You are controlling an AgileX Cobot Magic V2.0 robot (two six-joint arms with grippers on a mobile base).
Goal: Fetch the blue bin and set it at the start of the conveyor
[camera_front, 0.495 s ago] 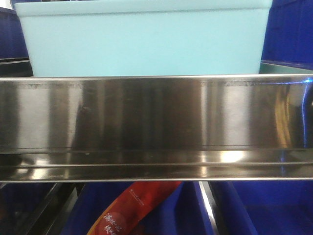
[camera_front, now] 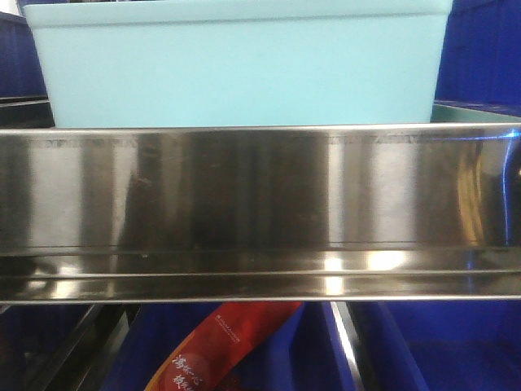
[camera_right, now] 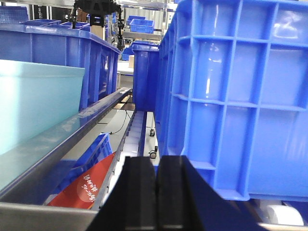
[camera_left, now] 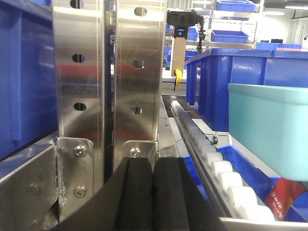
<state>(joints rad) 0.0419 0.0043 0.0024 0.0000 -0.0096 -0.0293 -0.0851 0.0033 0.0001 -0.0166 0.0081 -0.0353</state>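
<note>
The blue bin (camera_front: pixel 236 69), a pale aqua tub, stands on a shelf right behind the shiny steel rail (camera_front: pixel 260 204). It fills the top of the front view. Its end wall also shows at the right edge of the left wrist view (camera_left: pixel 272 130) and at the left edge of the right wrist view (camera_right: pixel 36 106). My left gripper (camera_left: pixel 153 166) is shut with nothing in it, in front of a steel upright post (camera_left: pixel 106 72), well left of the bin. My right gripper (camera_right: pixel 156 163) is shut and empty, to the right of the bin. The conveyor start is out of view.
Dark blue ribbed crates flank the bin: one close on the right (camera_right: pixel 236 96), another behind it (camera_left: pixel 226 82). A lane of white rollers (camera_left: pixel 221 173) runs under the shelf. A red packet (camera_front: pixel 220 350) lies in a lower blue crate.
Only the reflections on the steel rail have shifted a little; the bin stands where it was.
</note>
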